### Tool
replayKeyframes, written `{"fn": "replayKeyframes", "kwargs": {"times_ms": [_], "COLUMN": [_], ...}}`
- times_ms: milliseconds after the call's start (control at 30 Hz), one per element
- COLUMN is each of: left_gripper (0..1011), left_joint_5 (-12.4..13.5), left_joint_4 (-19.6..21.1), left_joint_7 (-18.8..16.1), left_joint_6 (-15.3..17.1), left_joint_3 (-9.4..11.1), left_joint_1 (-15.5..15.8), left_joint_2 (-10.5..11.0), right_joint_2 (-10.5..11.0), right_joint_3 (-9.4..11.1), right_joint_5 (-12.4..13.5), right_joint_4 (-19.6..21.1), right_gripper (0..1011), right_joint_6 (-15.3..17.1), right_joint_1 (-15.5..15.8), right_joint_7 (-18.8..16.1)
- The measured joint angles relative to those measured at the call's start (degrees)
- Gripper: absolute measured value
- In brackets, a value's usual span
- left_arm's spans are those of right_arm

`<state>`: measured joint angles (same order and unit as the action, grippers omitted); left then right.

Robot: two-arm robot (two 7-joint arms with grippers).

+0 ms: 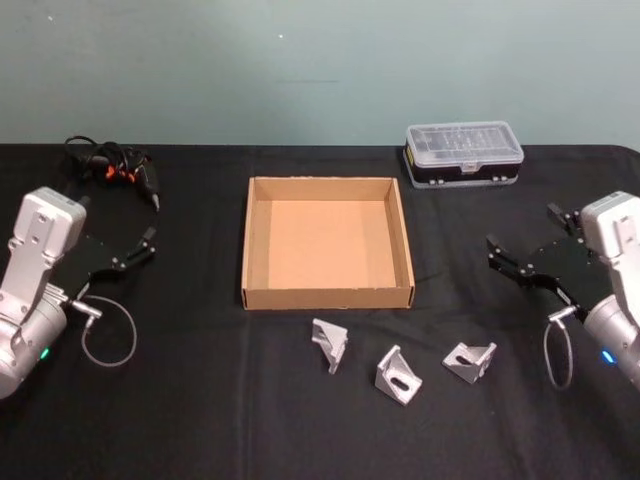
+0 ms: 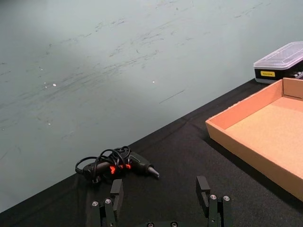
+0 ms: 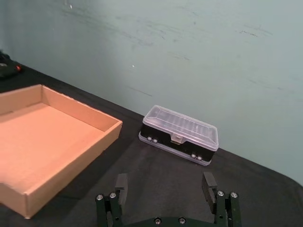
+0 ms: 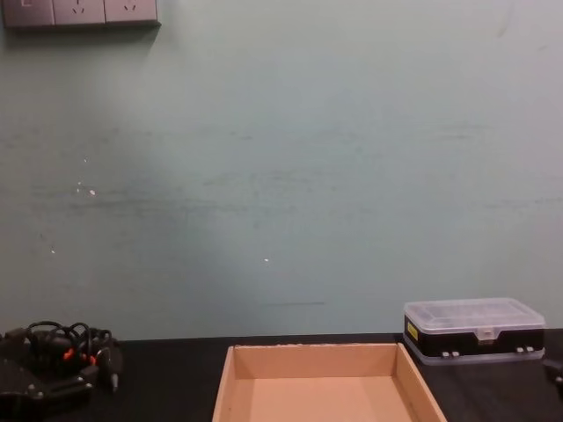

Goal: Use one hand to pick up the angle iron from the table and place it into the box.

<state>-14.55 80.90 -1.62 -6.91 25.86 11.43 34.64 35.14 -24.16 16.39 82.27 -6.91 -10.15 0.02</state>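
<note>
Three angle irons (image 1: 398,375) lie before the box (image 1: 327,297); left tool (image 1: 128,252) and right tool (image 1: 520,252) hover spread, well clear either side.

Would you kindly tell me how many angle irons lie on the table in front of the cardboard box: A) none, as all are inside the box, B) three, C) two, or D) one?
B, since the head view shows three on the table: the left angle iron, the middle angle iron and the right angle iron, all in front of the box, which holds nothing.
</note>
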Motion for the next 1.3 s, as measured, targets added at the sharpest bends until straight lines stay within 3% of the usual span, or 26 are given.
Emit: {"fn": "replayKeyframes", "kwargs": {"times_ms": [100, 333, 567, 600, 767, 967, 1300], "left_gripper": [1011, 1012, 1011, 1011, 1011, 1011, 1011], "left_joint_5": [0.0, 0.0, 0.0, 0.0, 0.0, 0.0, 0.0], "left_joint_4": [0.0, 0.0, 0.0, 0.0, 0.0, 0.0, 0.0], "left_joint_7": [0.0, 0.0, 0.0, 0.0, 0.0, 0.0, 0.0], "left_joint_6": [0.0, 0.0, 0.0, 0.0, 0.0, 0.0, 0.0], "left_joint_3": [0.0, 0.0, 0.0, 0.0, 0.0, 0.0, 0.0], "left_joint_1": [0.0, 0.0, 0.0, 0.0, 0.0, 0.0, 0.0], "left_joint_2": [0.0, 0.0, 0.0, 0.0, 0.0, 0.0, 0.0], "right_joint_2": [0.71, 4.33, 9.65, 9.65, 12.17, 13.03, 11.81], "right_joint_3": [1.43, 5.01, 10.29, 10.29, 12.84, 13.07, 10.45], "right_joint_5": [2.15, 6.45, 12.2, 12.2, 14.96, 14.81, 11.64], "right_joint_4": [2.12, 11.13, 21.94, 21.94, 26.85, 28.52, 26.89], "right_gripper": [1003, 1003, 1003, 1003, 1003, 1003, 1003], "right_joint_6": [0.4, 3.76, 10.19, 10.19, 14.22, 16.07, 18.83], "right_joint_1": [1.75, 8.83, 19.22, 19.22, 25.01, 26.74, 23.81], "right_joint_7": [-1.56, -3.8, -5.26, -5.26, -6.72, -7.98, -10.22]}}
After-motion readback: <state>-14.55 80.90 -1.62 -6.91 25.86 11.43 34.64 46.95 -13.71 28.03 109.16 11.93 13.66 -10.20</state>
